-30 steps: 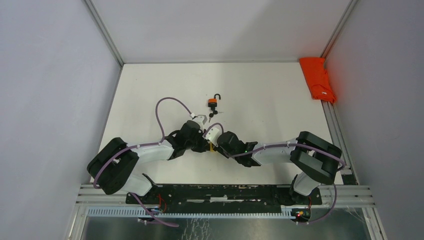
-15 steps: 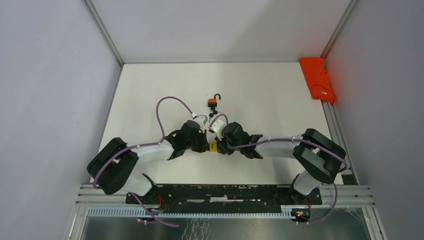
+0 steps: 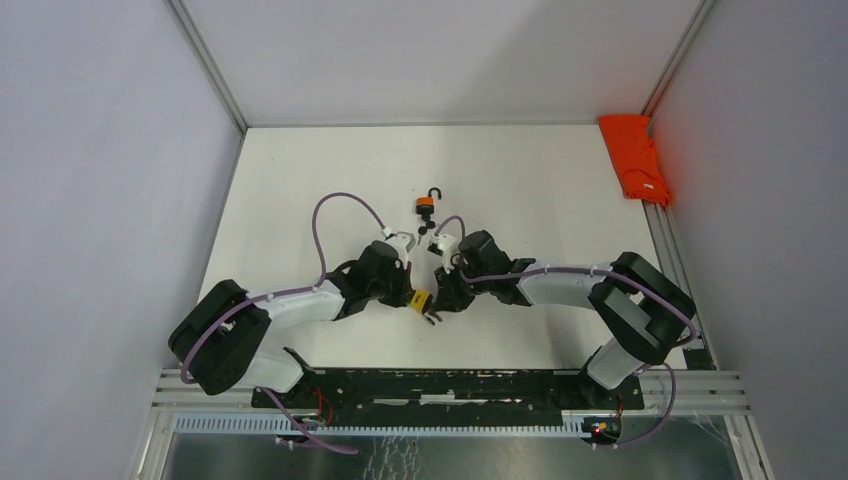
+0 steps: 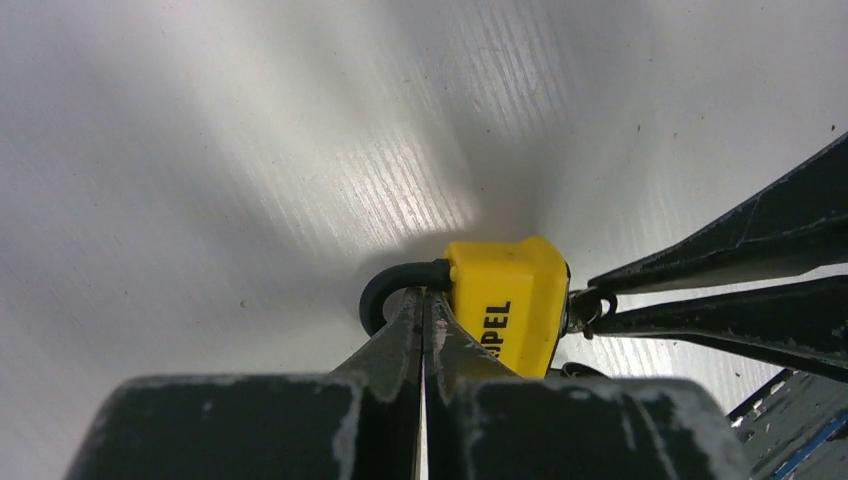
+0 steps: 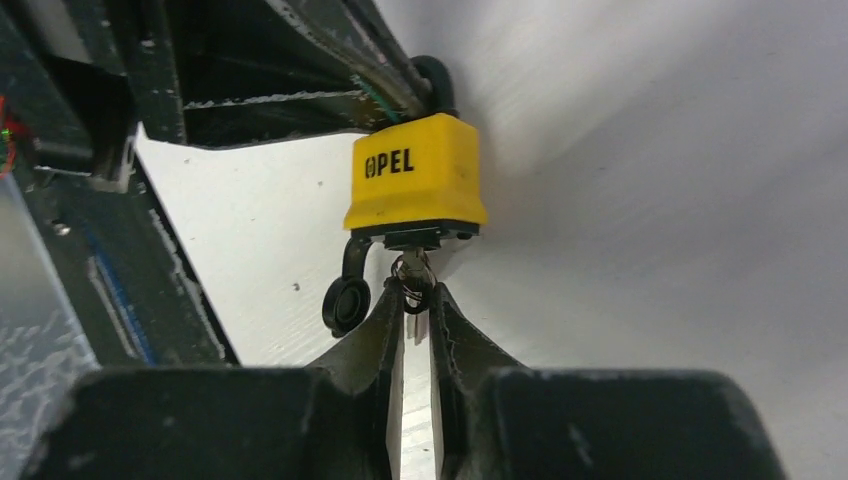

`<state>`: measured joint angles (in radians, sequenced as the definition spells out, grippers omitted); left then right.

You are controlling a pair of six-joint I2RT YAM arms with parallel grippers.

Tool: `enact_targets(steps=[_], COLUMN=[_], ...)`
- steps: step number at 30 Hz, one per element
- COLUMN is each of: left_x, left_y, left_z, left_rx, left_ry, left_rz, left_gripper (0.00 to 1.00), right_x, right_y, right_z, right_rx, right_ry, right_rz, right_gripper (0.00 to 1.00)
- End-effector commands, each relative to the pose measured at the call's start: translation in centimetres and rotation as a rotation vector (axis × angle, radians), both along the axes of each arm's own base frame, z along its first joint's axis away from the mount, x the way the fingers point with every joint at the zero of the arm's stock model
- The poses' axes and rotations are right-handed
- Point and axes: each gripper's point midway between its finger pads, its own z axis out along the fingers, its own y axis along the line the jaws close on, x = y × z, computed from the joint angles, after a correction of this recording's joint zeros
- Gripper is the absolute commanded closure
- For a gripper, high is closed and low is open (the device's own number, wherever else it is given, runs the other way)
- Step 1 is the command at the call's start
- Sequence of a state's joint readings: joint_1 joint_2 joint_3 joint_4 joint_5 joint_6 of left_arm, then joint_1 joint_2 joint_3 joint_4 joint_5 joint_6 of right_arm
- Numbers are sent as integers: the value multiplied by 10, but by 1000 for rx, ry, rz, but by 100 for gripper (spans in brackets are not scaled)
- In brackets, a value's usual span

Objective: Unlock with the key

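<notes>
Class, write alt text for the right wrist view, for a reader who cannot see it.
The right gripper pinches a key seated in the bottom of a yellow padlock. The left gripper holds it by its black shackle above a white table.

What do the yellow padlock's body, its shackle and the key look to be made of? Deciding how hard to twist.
Padlock body: matte yellow cover, plastic or rubbery by its rounded moulded edges and printed black letters; any metal beneath is hidden.
Shackle: smooth black with a faint sheen, probably coated metal.
Key: bare silvery metal, judging by its bright glints.
</notes>
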<state>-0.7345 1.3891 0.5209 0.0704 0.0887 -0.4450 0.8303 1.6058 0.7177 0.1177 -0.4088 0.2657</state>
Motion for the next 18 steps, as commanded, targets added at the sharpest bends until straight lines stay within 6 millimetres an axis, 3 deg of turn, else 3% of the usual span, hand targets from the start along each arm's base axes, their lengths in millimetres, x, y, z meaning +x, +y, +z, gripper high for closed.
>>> enact_targets(steps=[1,6,11,18], left_x=[-1,-1,-1,-4], left_y=[-34,-35,-36,-36], left_z=[35,36,37,34], left_rx=[-145,-149,-156,-157], left_ry=[-59,-58,-55,-39], left_rz=[-116,-118,-121,-121], left_gripper=[98,98,98,98], right_x=[-9,-10,-8,-16], right_y=[46,46,44,39], right_z=[48,45,35,20], right_rx=[217,217,193,227], right_ry=[14,30,40,115], right_rz=[130,124,98,32], right_gripper=[100,100,83,79])
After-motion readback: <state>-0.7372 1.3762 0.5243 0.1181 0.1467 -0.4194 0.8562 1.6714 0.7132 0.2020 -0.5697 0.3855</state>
